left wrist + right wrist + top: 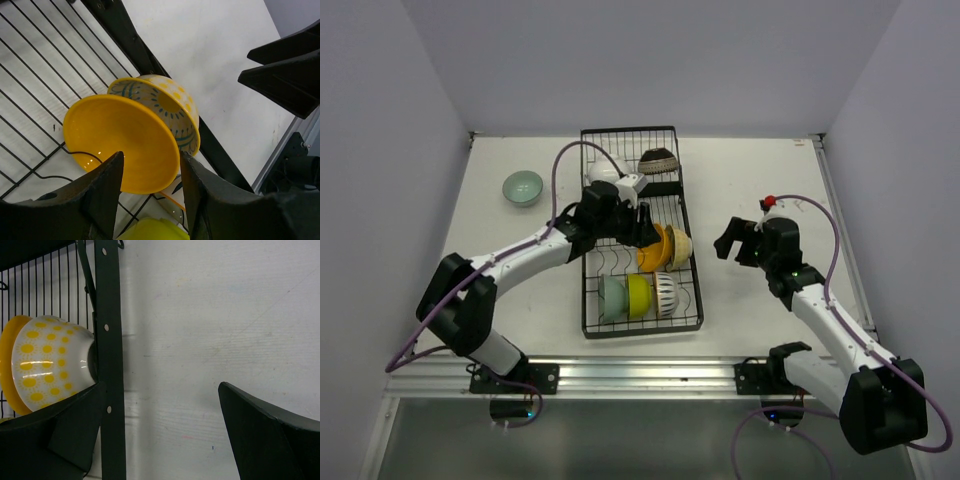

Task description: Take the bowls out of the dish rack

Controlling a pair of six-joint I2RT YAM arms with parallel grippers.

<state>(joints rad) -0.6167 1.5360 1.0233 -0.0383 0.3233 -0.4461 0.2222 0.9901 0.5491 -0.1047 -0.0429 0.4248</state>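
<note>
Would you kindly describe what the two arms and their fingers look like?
The left arm and right arm have white links joined by black joint housings. A purple cable loops along each arm. The right wrist carries a small red part. The fingers are matte black, broad at the root and tapering toward the tip.

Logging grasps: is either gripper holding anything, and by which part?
Nothing held. The left gripper is open around the orange bowl rim; the right gripper is open over the table.
</note>
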